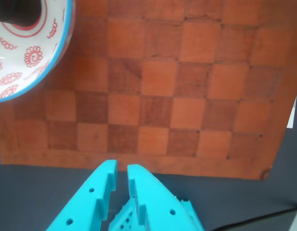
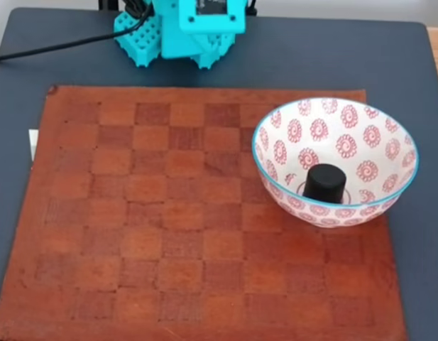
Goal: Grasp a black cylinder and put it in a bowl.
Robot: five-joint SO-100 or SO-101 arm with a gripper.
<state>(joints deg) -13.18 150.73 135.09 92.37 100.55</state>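
In the wrist view the turquoise gripper (image 1: 121, 174) sits low over the dark table (image 1: 32, 197) at the checkered board (image 1: 158, 96) edge, its fingers nearly together with nothing between them, well apart from the bowl (image 1: 23, 72) at upper left. In the fixed view the black cylinder (image 2: 324, 182) stands upright inside the bowl (image 2: 389, 135). The placing looks done; next calls only for resting the arm.
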